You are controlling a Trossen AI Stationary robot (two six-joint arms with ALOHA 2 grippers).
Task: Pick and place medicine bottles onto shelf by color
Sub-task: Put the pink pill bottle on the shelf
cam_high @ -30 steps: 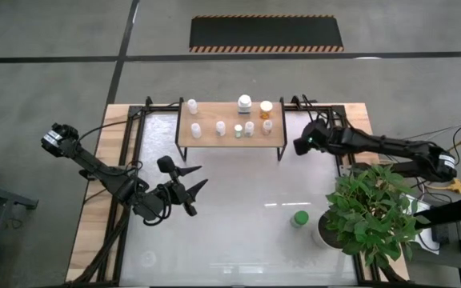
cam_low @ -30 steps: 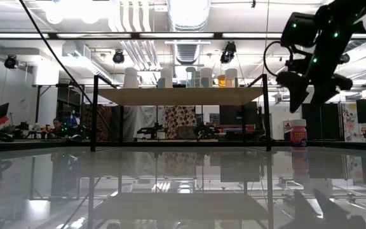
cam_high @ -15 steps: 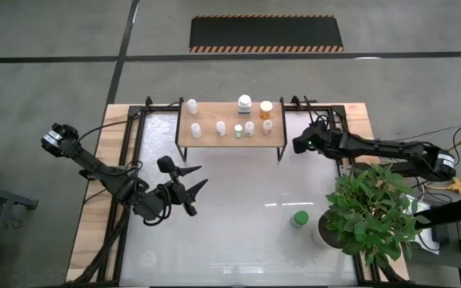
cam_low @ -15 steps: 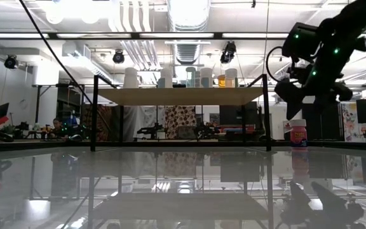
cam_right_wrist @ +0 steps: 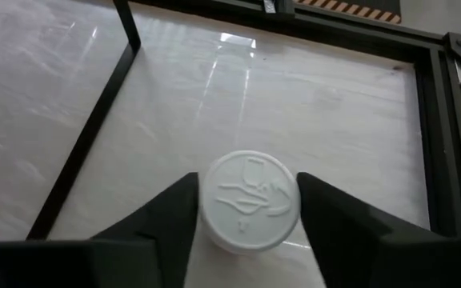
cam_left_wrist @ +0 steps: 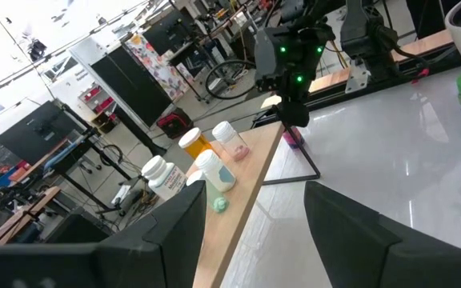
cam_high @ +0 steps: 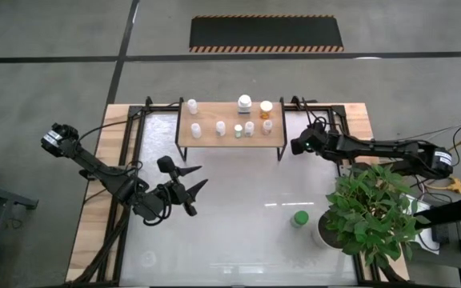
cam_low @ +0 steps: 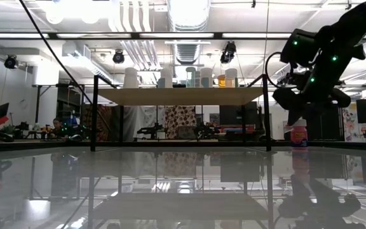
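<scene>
A low light-wood shelf on thin black legs (cam_high: 230,126) stood at the far side of the glossy white table (cam_high: 238,232), already carrying about seven small pale-capped medicine bottles, among them one orange bottle (cam_high: 266,108). The task looked well advanced but unfinished: a larger green bottle (cam_high: 299,218) waited on the table beside a leafy potted plant (cam_high: 370,212), and a pink-maroon bottle with a white embossed cap (cam_right_wrist: 250,200) stood just right of the shelf. The right hand (cam_right_wrist: 248,210) straddled that cap, fingers either side, whether touching was unclear. The left hand (cam_high: 192,188) hung half open and empty over the table's near left. From overhead the right hand hid the pink-maroon bottle.
</scene>
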